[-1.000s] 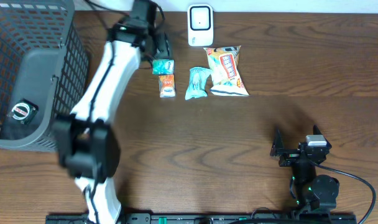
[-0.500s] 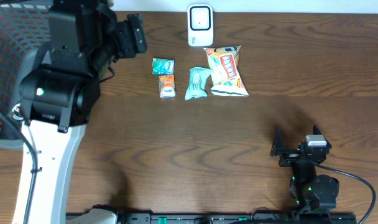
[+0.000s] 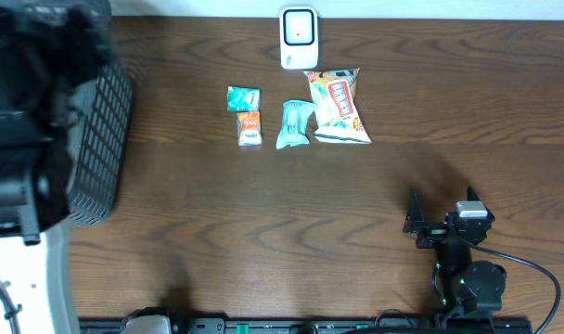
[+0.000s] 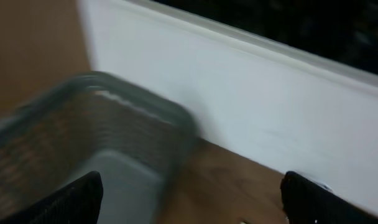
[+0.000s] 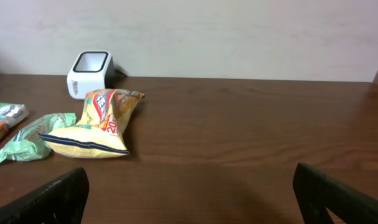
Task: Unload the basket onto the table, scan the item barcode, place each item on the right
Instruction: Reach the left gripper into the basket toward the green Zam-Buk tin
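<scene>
four packets lie on the table [image 3: 356, 232] just at 6 o'clock of the scanner [image 3: 299, 37], which stands at the table's 12 o'clock edge by the white wall [image 5: 239, 37]. running from 9 to 3 o'clock: a green packet [image 3: 244, 97] with an orange packet [image 3: 250, 128] right at its 6 o'clock, then a pale packet [image 3: 296, 123], then a yellow chip bag [image 3: 338, 105], the largest, its top end closest to the scanner. the pale packet and the chip bag lie edge to edge; none of the four rests on the scanner

the left arm [image 3: 22, 176] is a dark blur at 9 o'clock, high over the grey mesh basket [image 3: 106, 121] that fills the 10 o'clock corner. in its wrist view the left gripper [image 4: 192, 205] has its fingers [image 4: 83, 196] spread to the frame's two lower corners with nothing between them, and the smeared basket rim and the wall lie beyond; it is well apart from the packets

the right gripper [image 5: 192, 199] sits low at 4 o'clock, pointing toward 12 o'clock, its fingers [image 5: 58, 199] spread wide and holding nothing, the chip bag and scanner well ahead at its 11 o'clock
</scene>
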